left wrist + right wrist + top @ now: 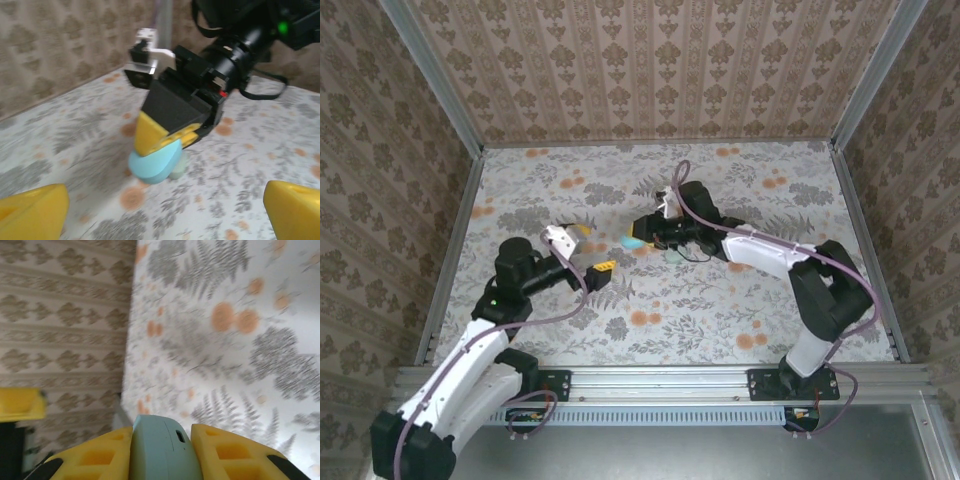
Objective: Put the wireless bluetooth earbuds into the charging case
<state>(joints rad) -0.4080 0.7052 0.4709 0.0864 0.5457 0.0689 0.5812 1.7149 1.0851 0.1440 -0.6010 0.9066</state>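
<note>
My right gripper (638, 240) is shut on the charging case (634, 243), a teal-blue oval pebble, near the middle of the table. In the right wrist view the case (162, 455) sits between the yellow fingers (227, 452), its seam and port facing up. The left wrist view shows the same case (152, 162) hanging from the right gripper (160, 142) well above the tablecloth. My left gripper (594, 249) stands open a short way left of the case, with nothing between its yellow fingertips (32, 210). The earbuds are out of view.
A mint-green oval pebble (672, 255) lies on the cloth just behind the held case, partly hidden in the left wrist view (180, 167). Patterned walls and metal rails (450, 250) close in the flowered table on three sides.
</note>
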